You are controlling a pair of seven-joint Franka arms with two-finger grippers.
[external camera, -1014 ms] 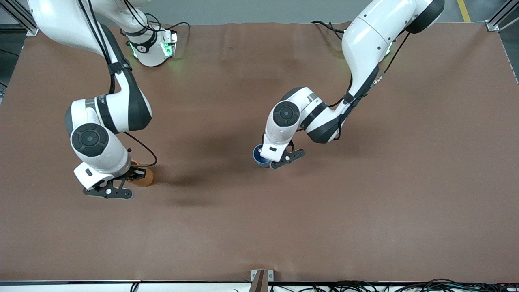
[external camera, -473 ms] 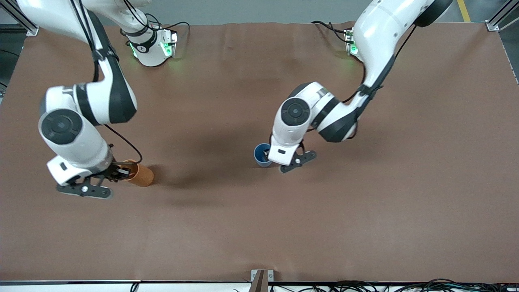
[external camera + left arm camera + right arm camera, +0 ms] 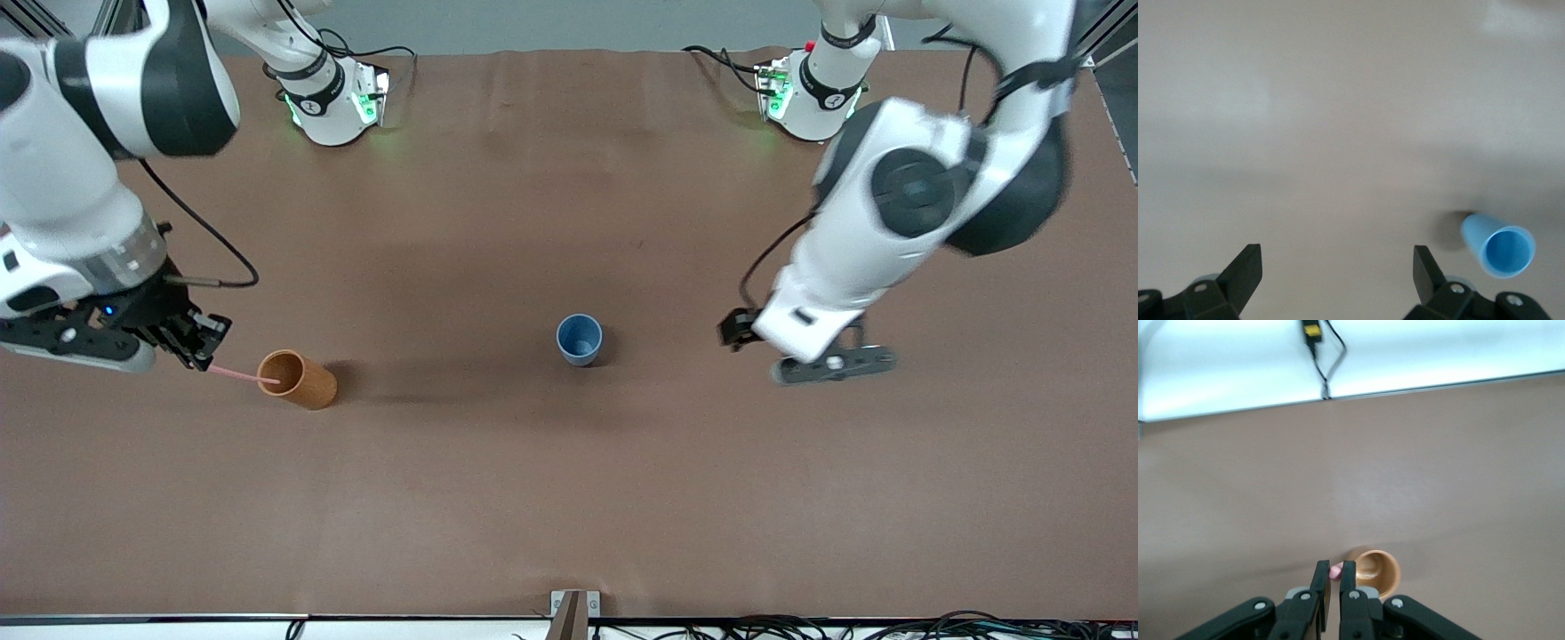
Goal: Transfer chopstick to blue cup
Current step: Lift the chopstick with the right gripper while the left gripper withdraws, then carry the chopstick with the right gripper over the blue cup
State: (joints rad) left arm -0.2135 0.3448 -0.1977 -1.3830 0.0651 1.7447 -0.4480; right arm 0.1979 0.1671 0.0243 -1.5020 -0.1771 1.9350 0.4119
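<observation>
The pale pink chopstick (image 3: 242, 375) hangs from my right gripper (image 3: 203, 352), its lower end clear above the orange-brown cup (image 3: 298, 380). My right gripper is shut on its upper end, raised beside that cup. In the right wrist view the pink end (image 3: 1335, 571) shows between the fingers, with the orange-brown cup (image 3: 1377, 571) below. The blue cup (image 3: 579, 340) stands upright mid-table and looks empty. It also shows in the left wrist view (image 3: 1499, 245). My left gripper (image 3: 742, 335) is open and empty, raised toward the left arm's end of the table from the blue cup.
The brown mat (image 3: 569, 498) covers the whole table. The arm bases (image 3: 333, 98) stand along the edge farthest from the front camera. A small bracket (image 3: 573, 609) sits at the nearest table edge.
My right gripper has risen and drawn the chopstick fully out of the orange-brown cup. My left gripper has pulled up and away from the blue cup toward the left arm's end.
</observation>
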